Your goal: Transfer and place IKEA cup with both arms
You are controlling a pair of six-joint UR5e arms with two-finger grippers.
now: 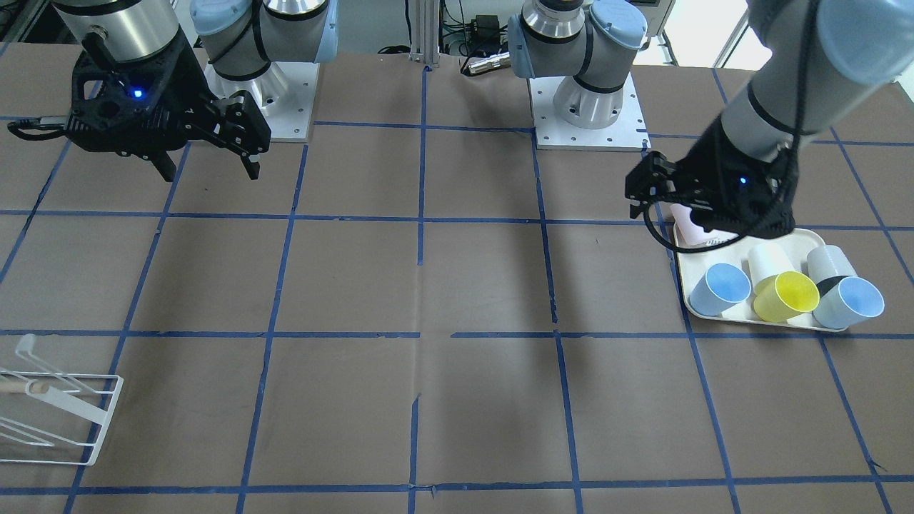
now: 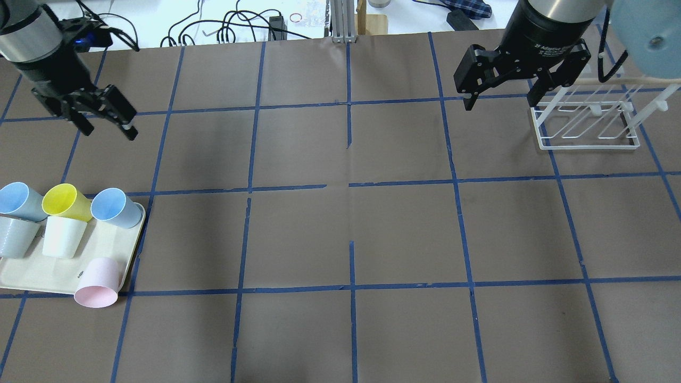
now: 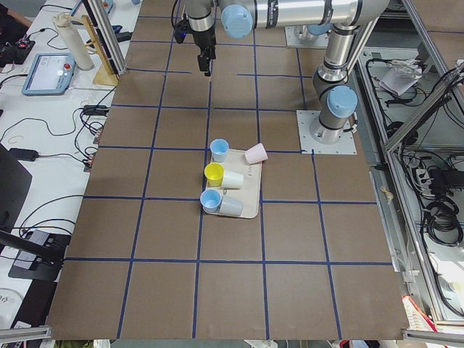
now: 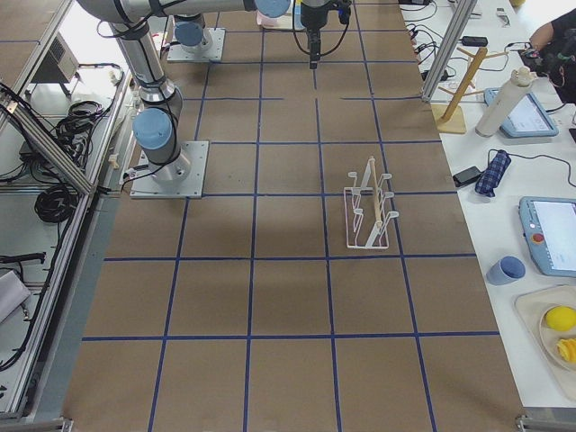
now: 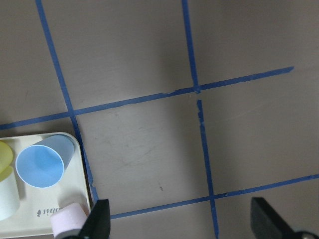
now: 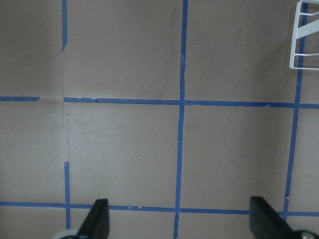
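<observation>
The bright yellow IKEA cup [image 2: 66,202] stands upright on a cream tray [image 2: 32,276] at the table's left, mouth facing up, between two light-blue cups. It also shows in the front view [image 1: 785,296] and the left exterior view [image 3: 214,172]. My left gripper [image 2: 109,128] hangs open and empty above the table, beyond the tray's far right corner. In the left wrist view [image 5: 182,224] only a sliver of the yellow cup [image 5: 4,159] shows at the left edge. My right gripper [image 2: 500,103] is open and empty, raised at the far right beside the rack.
The tray also holds two light-blue cups [image 2: 114,207], a grey-blue cup [image 2: 16,236], a cream cup [image 2: 64,236] and a pink cup [image 2: 98,282] tipped over its near right edge. A white wire rack [image 2: 585,125] stands at the far right. Blue tape lines grid the brown table.
</observation>
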